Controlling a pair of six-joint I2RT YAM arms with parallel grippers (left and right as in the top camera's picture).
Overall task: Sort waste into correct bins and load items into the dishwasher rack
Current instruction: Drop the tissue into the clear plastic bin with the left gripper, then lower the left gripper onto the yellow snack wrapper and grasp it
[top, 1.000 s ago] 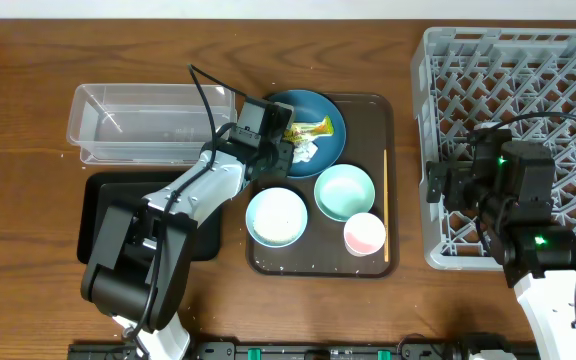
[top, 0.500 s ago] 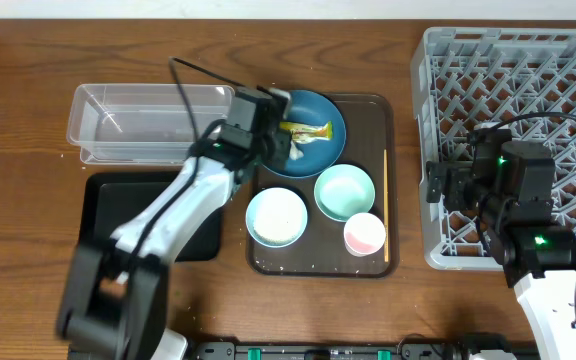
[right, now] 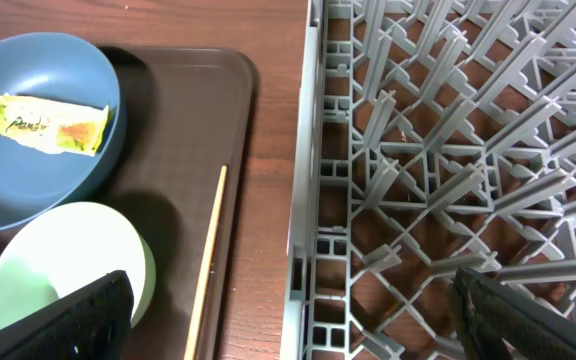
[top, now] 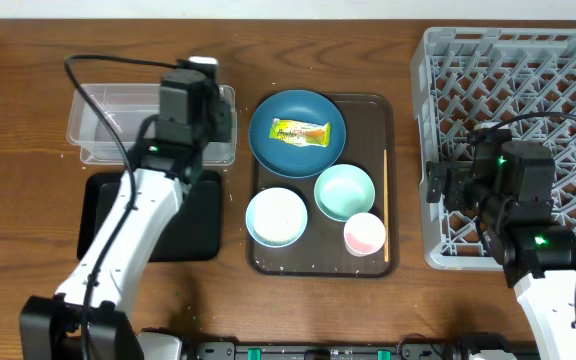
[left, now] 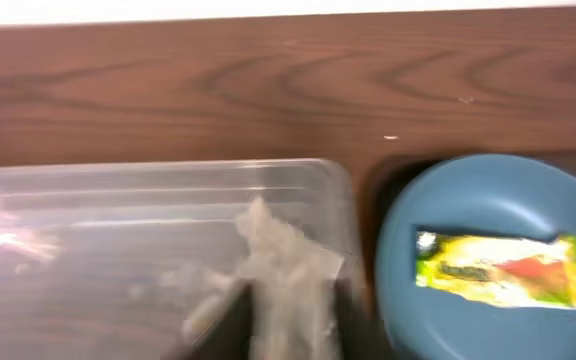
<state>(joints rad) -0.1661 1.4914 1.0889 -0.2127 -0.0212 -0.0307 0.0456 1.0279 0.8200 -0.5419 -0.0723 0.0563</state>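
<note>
Step in hand: paper waste into the bin. The crumpled white paper scrap is at the right end of the clear rectangular plastic tub, just inside its right wall. It looks soft, creased and light, and it is blurred in my left wrist view. My left gripper hangs over that same end of the tub, toward the surface's back-left corner. Dark finger shapes flank the scrap low in the wrist view, but I cannot tell whether the jaws pinch it or stand clear of it.

I judge this to be the drop. The next move calls for making sure the scrap is free, then lifting straight up so it doesn't cling, then crossing to the wrapper.

The yellow-green crinkled snack wrapper lies flat in the large dark blue bowl, at the back-left corner of the brown flat serving tray, just right of the tub. It is thin and glossy and will likely slip, so it wants a low pinch at one end.

The mint-green bowl, white bowl and small pink cup sit in the tray's front half. The thin wooden chopstick lies along its right edge. None are loaded yet.

The shallow black rectangular tray lies at the tub's front side, partly under my left arm. The light-grey lattice dishwasher rack takes the surface's right side, with no dishes visible in it. My right gripper hovers at the rack's left edge, spread wide, with nothing between its fingers.
</note>
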